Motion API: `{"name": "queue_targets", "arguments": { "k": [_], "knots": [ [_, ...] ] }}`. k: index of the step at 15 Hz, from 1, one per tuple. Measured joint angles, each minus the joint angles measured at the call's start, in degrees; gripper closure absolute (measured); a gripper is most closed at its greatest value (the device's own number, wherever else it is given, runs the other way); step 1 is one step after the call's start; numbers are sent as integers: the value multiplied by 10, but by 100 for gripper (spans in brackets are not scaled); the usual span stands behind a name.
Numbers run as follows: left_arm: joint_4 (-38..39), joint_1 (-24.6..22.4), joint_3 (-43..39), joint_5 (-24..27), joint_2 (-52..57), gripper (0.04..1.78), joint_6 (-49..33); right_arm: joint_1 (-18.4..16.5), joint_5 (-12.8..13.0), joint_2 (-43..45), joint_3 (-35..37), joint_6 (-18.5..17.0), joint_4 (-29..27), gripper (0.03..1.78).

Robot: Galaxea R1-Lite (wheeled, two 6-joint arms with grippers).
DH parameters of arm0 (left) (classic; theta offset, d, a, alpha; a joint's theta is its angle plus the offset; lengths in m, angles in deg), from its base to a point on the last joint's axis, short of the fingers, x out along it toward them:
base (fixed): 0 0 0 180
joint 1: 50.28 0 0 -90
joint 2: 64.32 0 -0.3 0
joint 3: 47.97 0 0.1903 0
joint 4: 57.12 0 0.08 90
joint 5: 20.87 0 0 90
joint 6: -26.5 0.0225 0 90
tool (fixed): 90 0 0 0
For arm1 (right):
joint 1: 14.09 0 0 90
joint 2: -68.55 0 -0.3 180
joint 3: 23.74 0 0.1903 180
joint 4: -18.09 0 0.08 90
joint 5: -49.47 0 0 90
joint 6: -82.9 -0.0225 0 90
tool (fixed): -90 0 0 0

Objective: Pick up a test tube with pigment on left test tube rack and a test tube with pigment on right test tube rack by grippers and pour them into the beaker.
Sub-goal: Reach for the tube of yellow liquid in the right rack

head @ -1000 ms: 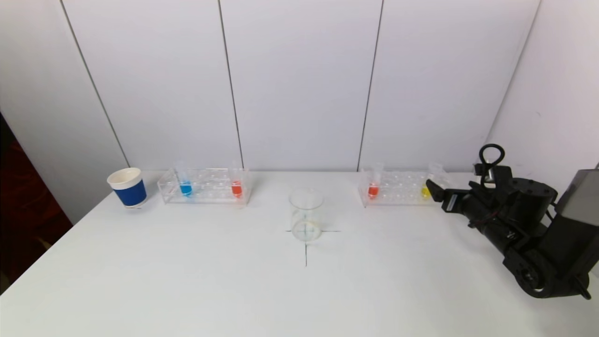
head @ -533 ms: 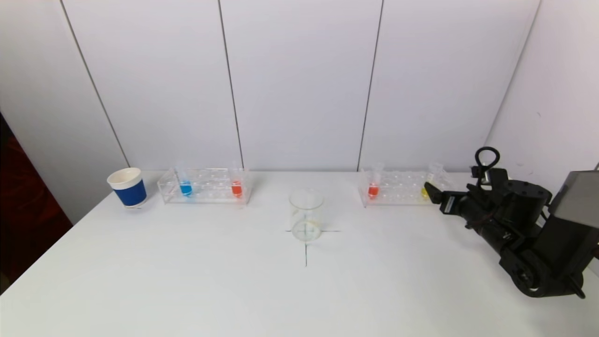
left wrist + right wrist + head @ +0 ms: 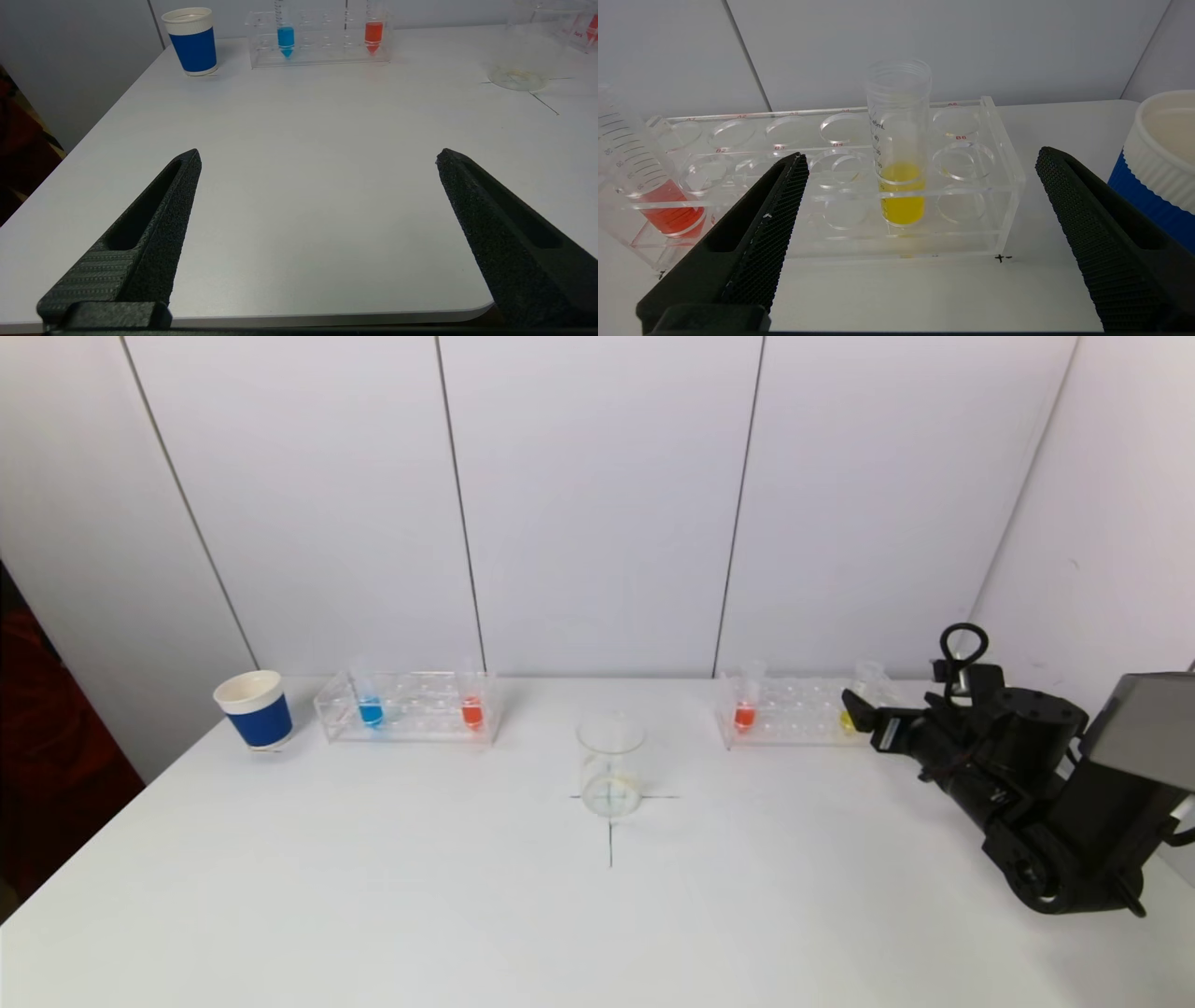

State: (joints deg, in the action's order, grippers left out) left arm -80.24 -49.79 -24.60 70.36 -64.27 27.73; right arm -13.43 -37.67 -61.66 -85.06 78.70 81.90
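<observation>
Straight ahead of the right gripper (image 3: 920, 158), whose spread jaws hold nothing, the yellow tube (image 3: 900, 154) stands upright in the right rack (image 3: 999, 154); a red tube (image 3: 668, 205) sits at that rack's other end. Farther off, the beaker (image 3: 611, 763) is empty. Since a second ago, this gripper has edged closer to the rack. Well apart, the left gripper (image 3: 317, 156) is spread too, facing the left rack (image 3: 322, 49) with its blue tube (image 3: 285, 38) and red-orange tube (image 3: 373, 35).
</observation>
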Motion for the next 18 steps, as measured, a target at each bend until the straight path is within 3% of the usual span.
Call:
{"name": "queue_targets", "arguments": {
  "k": [18],
  "knots": [
    [0,0,0,0,0,6,0,0,2,-47,-73,5,0,4]
  ]
}}
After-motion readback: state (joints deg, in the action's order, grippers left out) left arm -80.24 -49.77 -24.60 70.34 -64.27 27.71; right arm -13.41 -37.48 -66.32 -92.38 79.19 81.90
